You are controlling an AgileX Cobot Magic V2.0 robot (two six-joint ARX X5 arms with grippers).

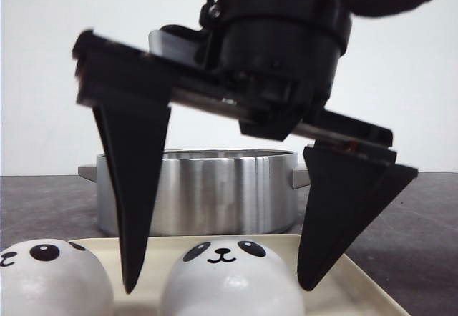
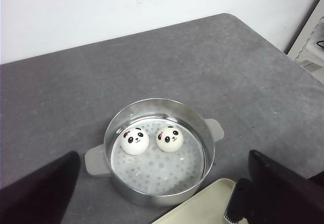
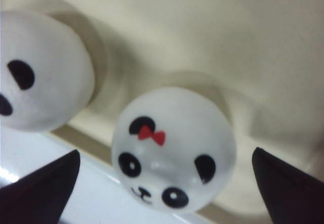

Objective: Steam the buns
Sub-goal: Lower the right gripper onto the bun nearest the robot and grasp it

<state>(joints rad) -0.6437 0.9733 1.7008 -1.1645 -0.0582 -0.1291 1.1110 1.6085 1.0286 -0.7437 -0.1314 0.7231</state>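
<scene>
So the right arm's black two-finger gripper [image 1: 218, 287] is hanging wide open over the cream rectangular tray [image 1: 358, 284], one pointed finger on each side of a round white panda-face bun [image 1: 229, 280], not touching it as far as I can see. In the right wrist view that same bun [image 3: 173, 150] sits dead centre between the fingertips [image 3: 43, 188], and it has a little red bow above its black eyes. A second white panda bun [image 1: 50, 280] lies on the tray just outside one finger, close to the first bun but apart from it.

Behind the gripper, past the far edge of the tray, stands the round brushed-steel steamer pot [image 1: 215, 194] with small side handles, on the grey tabletop [image 1: 43, 201].

The left wrist view looks down from higher up: two more small white panda buns [image 2: 134, 141] [image 2: 169, 138] rest side by side on the perforated plate inside the pot [image 2: 202, 133], faces up. The left gripper [image 2: 162, 196] is spread open too, nothing between its dark fingers, well above the pot, with a corner of the tray right beside the pot's rim.
</scene>
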